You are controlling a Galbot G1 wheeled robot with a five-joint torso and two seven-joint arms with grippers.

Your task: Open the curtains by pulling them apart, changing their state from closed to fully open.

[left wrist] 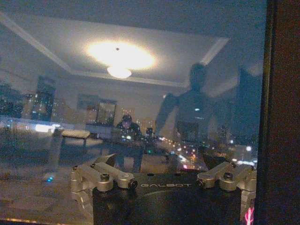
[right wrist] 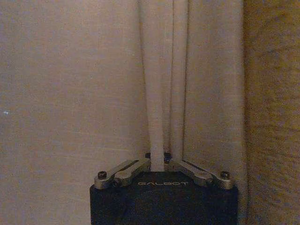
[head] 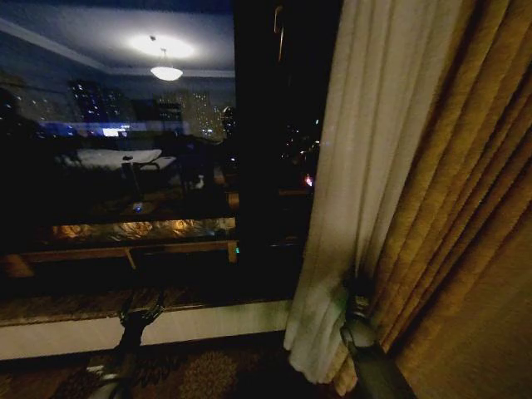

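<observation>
the right pincer (head: pixel 356 293) is clamped together on a narrow pleat of the sheer cream curtain (head: pixel 353 166), low down near its hem. that curtain hangs gathered at the right side of the dark window (head: pixel 125 166), touching the golden-yellow drape (head: pixel 465 216) beside it. the left pincer (head: pixel 140 314) sits low by the window sill (head: pixel 83 306), its fingers (left wrist: pixel 101 176) spread apart, gripping nothing.

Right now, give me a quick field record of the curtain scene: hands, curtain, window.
right hand: shut on a fold of the sheer curtain, low down, beside the gold drape
left hand: open, holding nothing, low in front of the window
sheer curtain: bunched at the right side
window: dark glass uncovered, ceiling lamp reflected
</observation>
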